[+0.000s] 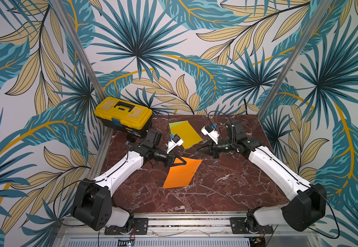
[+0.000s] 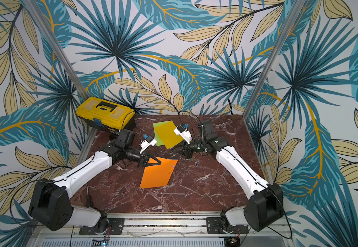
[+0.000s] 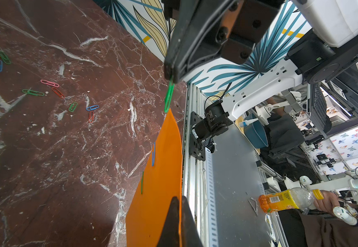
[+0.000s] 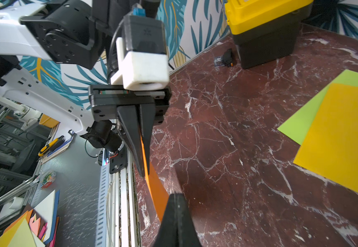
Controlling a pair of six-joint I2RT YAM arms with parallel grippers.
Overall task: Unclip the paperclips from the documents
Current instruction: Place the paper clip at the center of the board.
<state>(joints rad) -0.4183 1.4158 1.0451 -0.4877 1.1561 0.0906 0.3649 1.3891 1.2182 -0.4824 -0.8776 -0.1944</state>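
A green paperclip is pinched at one end in the closed tips of the right end effector. It hangs above the counter, just beyond the far right corner of the orange sheet. Whether the clip touches that corner cannot be told.

Two more clips sit on the orange sheet's right edge, a blue clip and a second green clip nearer along the same edge. The sheet is held up above the middle of the counter. The left end effector is clamped narrow on its far left corner, with the paper between the tips, and the sheet curves upward there.

To the right of the orange sheet, loose paperclips in red, blue, green and pink are scattered on the bare marble, apart from every sheet.

Farther back, the golden yellow sheet lies flat and overlaps most of the lime green sheet. No clips can be made out on either.

A yellow toolbox stands closed at the far left corner of the counter.
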